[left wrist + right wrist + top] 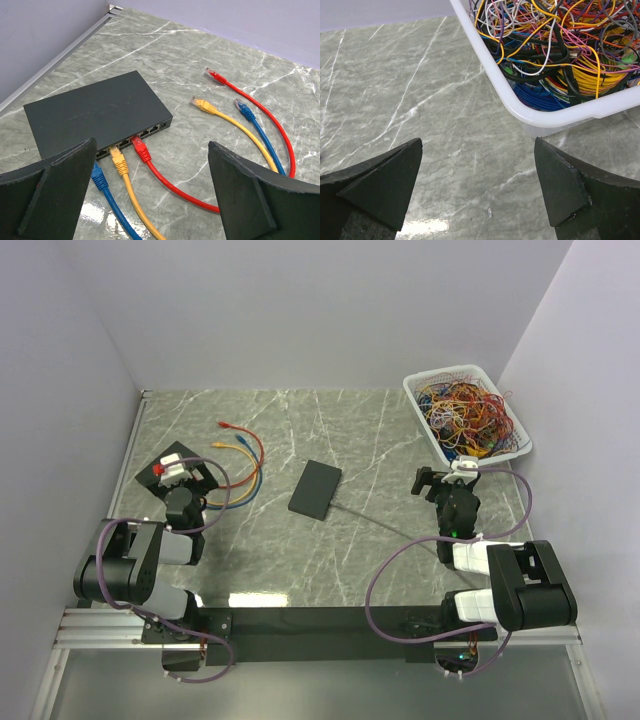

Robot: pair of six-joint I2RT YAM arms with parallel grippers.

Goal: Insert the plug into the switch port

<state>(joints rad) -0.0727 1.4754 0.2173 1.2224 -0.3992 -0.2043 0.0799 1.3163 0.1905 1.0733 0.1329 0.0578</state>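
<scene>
Plainly wide-open, empty: left gripper (151, 150), right gripper (478, 142) (three plugs (118, 161) at the switch (95, 112)).

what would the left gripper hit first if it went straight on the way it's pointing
Depth is unclear, so what it would touch first can't be told. In its wrist view the red cable and yellow cable show between its open fingers, plugged into the switch.

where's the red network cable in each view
Top external: the red network cable arcs left of centre.
Left wrist: the cable runs from the dark grey switch box, lower centre, loops right, and ends in a free plug up and right of centre.
Right wrist: not in it.
Shared landmark: the grey marble tabletop.
</scene>
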